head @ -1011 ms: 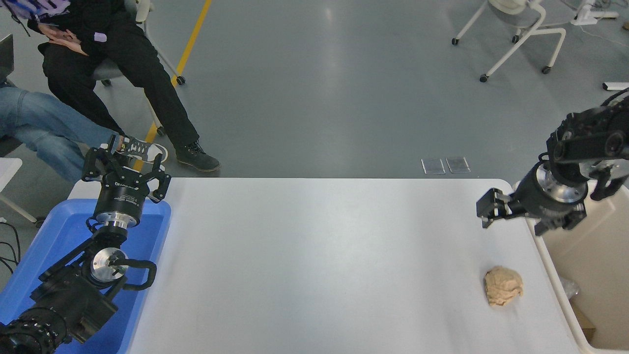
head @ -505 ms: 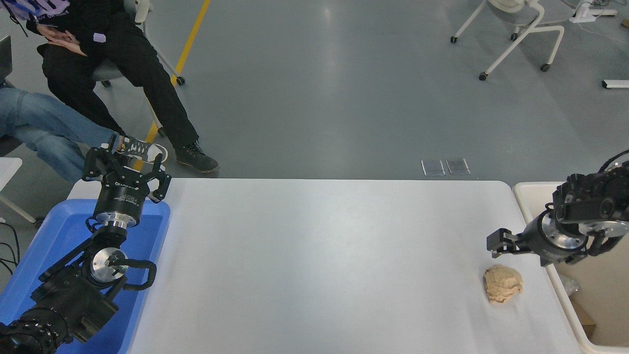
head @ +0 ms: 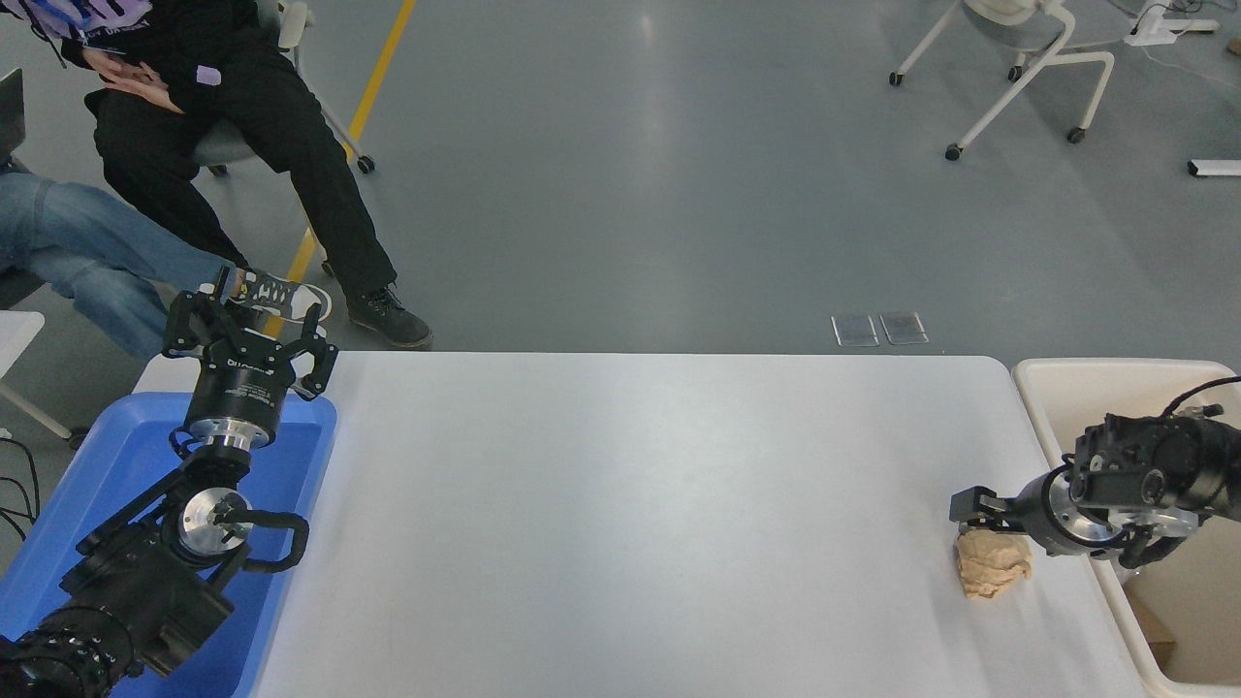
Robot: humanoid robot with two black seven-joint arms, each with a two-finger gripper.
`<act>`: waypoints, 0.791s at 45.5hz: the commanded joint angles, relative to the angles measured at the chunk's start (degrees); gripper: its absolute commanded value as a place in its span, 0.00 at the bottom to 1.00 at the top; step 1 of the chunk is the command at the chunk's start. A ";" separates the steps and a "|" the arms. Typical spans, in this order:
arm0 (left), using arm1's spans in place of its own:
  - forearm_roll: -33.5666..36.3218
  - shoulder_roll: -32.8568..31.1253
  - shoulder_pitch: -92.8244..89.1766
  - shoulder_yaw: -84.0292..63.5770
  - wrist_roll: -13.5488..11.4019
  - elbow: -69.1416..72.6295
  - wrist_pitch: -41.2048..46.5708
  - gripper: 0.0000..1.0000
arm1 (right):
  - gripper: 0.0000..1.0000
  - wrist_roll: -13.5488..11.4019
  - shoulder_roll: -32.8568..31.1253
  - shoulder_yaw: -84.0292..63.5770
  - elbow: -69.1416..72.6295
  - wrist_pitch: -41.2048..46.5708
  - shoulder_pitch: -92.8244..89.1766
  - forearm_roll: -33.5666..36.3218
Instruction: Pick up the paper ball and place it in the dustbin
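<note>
The tan-brown crumpled paper ball [head: 991,570] lies on the white table [head: 630,504] near its right edge. My right gripper [head: 977,512] comes in from the right, low over the table, open, its tips right at the ball's far top side; I cannot tell if they touch it. The cream-beige dustbin [head: 1115,369] stands just off the table's right edge, under my right arm. My left gripper [head: 247,325] is open and parked at the left, over the blue tray's far end.
A shallow blue tray [head: 116,456] sits at the table's left end under my left arm. Two people sit beyond the far left corner, their feet [head: 388,315] near the table. A white chair base [head: 1028,78] stands at the far right.
My right arm has come down and toward me from above the dustbin's far corner to the ball's top. The ball and the left arm have not moved.
</note>
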 commanded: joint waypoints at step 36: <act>-0.04 0.00 0.00 0.00 0.00 0.00 0.00 0.99 | 0.14 0.09 0.56 2.63 -1.53 -0.25 -3.31 3.30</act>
